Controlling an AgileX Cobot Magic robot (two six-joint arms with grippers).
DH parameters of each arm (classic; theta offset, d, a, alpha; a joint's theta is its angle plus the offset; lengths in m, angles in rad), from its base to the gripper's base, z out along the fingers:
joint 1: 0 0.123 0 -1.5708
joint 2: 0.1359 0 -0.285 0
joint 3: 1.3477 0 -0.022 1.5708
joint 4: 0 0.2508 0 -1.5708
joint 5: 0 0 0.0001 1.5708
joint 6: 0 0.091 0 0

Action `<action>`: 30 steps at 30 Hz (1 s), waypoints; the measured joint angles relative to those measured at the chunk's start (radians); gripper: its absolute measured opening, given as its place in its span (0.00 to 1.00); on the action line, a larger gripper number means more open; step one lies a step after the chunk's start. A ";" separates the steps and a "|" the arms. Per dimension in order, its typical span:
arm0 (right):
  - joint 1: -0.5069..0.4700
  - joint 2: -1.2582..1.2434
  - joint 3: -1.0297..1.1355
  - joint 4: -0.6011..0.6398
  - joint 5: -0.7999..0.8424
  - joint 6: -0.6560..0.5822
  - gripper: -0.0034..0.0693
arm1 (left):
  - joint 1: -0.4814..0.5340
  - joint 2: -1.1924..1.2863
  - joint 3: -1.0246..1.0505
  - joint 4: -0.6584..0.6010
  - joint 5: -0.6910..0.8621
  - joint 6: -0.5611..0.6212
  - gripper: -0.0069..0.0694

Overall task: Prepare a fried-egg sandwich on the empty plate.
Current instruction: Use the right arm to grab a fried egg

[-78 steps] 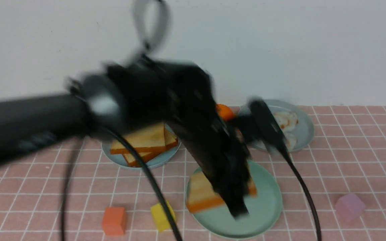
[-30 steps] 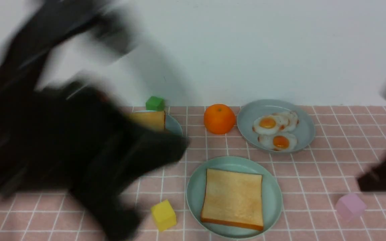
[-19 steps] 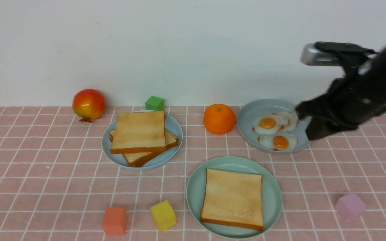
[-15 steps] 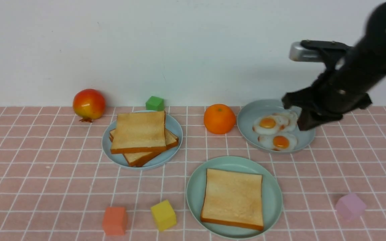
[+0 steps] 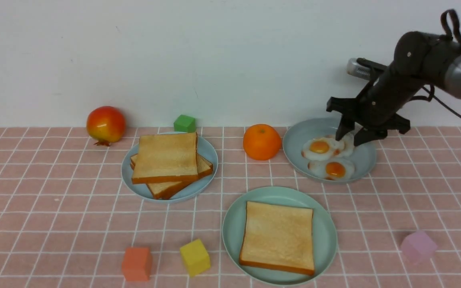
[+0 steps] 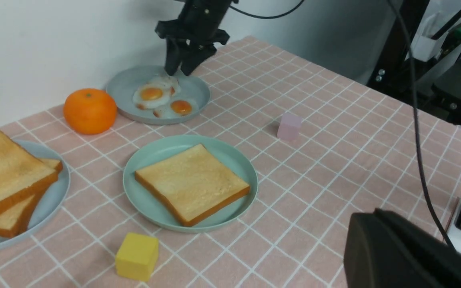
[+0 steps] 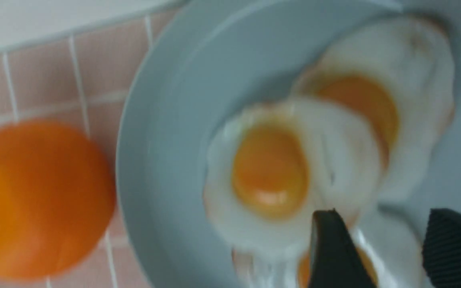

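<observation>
One toast slice (image 5: 278, 236) lies flat on the mint-green plate (image 5: 330, 240). More toast slices (image 5: 166, 160) are stacked on a light-blue plate (image 5: 211, 154). Three fried eggs (image 5: 320, 147) lie on a grey-blue plate (image 5: 368, 160). My right gripper (image 5: 352, 138) is open and empty, its tips just above the eggs' far right side. In the right wrist view its fingers (image 7: 330, 248) stand apart over the eggs (image 7: 270, 172). My left arm is out of the front view. Only a black part (image 6: 406, 252) of it shows in its wrist view, with the jaws shut.
An orange (image 5: 261, 142) sits left of the egg plate. A red-yellow fruit (image 5: 106, 124) and a green cube (image 5: 185, 123) are at the back. A yellow cube (image 5: 195, 257), an orange cube (image 5: 136, 264) and a pink cube (image 5: 417, 246) lie near the front.
My left arm let go of the toast on the mint-green plate and swung out to the left. My right arm came in from the right and moved over the egg plate.
</observation>
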State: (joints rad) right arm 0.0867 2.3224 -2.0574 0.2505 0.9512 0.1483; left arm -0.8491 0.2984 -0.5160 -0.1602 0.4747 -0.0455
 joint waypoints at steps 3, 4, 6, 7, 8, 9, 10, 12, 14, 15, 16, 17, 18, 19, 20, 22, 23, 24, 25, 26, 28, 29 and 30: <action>-0.001 0.043 -0.049 -0.001 0.000 -0.006 0.56 | 0.000 0.016 0.000 0.000 0.002 0.000 0.11; -0.001 0.057 -0.063 -0.006 0.000 -0.008 0.56 | 0.000 0.022 0.000 0.000 0.002 0.000 0.11; -0.001 0.073 -0.075 -0.015 -0.001 -0.011 0.56 | 0.000 0.030 0.001 -0.002 0.002 0.000 0.11; -0.001 0.084 -0.080 -0.024 -0.002 -0.012 0.56 | 0.000 0.033 0.001 -0.009 0.002 -0.001 0.11; -0.001 0.089 -0.080 -0.025 -0.005 -0.015 0.56 | 0.000 0.037 0.001 -0.012 0.002 -0.001 0.11; -0.001 0.095 -0.080 -0.026 -0.006 -0.015 0.56 | 0.000 0.039 0.001 -0.016 0.002 -0.001 0.11; -0.001 0.097 -0.080 -0.026 -0.006 -0.015 0.56 | 0.000 0.041 0.001 -0.016 0.002 -0.001 0.11; -0.001 0.102 -0.081 -0.025 -0.009 -0.015 0.56 | 0.000 0.043 0.001 -0.018 0.002 -0.001 0.11; -0.001 0.103 -0.083 -0.023 -0.019 -0.016 0.56 | 0.000 0.043 0.001 -0.018 0.002 -0.001 0.11; -0.001 0.106 -0.084 -0.022 -0.027 -0.016 0.56 | 0.000 0.043 0.001 -0.018 0.002 -0.001 0.11; -0.001 0.107 -0.084 -0.021 -0.031 -0.016 0.56 | 0.000 0.043 0.001 -0.018 0.002 -0.001 0.11; -0.001 0.107 -0.084 -0.019 -0.034 -0.016 0.55 | 0.000 0.043 0.001 -0.018 0.002 -0.001 0.11; -0.001 0.107 -0.084 -0.019 -0.034 -0.016 0.55 | 0.000 0.043 0.001 -0.018 0.002 -0.001 0.11; -0.001 0.107 -0.084 -0.019 -0.038 -0.016 0.55 | 0.000 0.043 0.001 -0.018 0.002 -0.001 0.11; -0.001 0.107 -0.084 -0.019 -0.039 -0.016 0.55 | 0.000 0.043 0.001 -0.018 0.002 -0.001 0.11; -0.001 0.107 -0.084 -0.019 -0.043 -0.016 0.55 | 0.000 0.043 0.001 -0.018 0.002 -0.001 0.11; -0.001 0.107 -0.084 -0.019 -0.044 -0.016 0.55 | 0.000 0.043 0.001 -0.018 0.002 -0.001 0.11; -0.001 0.107 -0.084 -0.019 -0.047 -0.016 0.55 | 0.000 0.043 0.001 -0.018 0.002 -0.001 0.11; -0.001 0.107 -0.084 -0.019 -0.046 -0.016 0.55 | 0.000 0.043 0.001 -0.018 0.002 -0.001 0.11; -0.001 0.107 -0.084 -0.019 -0.048 -0.016 0.55 | 0.000 0.043 0.001 -0.018 0.002 -0.001 0.11; -0.001 0.107 -0.084 -0.014 -0.049 -0.016 0.55 | 0.000 0.043 0.001 -0.018 0.002 -0.001 0.11; -0.001 0.107 -0.084 -0.010 -0.049 -0.016 0.55 | 0.000 0.043 0.001 -0.018 0.002 -0.001 0.11; -0.001 0.107 -0.084 -0.002 -0.048 -0.016 0.55 | 0.000 0.043 0.001 -0.018 0.002 -0.001 0.11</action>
State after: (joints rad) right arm 0.0859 2.4293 -2.1412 0.2488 0.9028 0.1326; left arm -0.8491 0.3415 -0.5154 -0.1784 0.4769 -0.0464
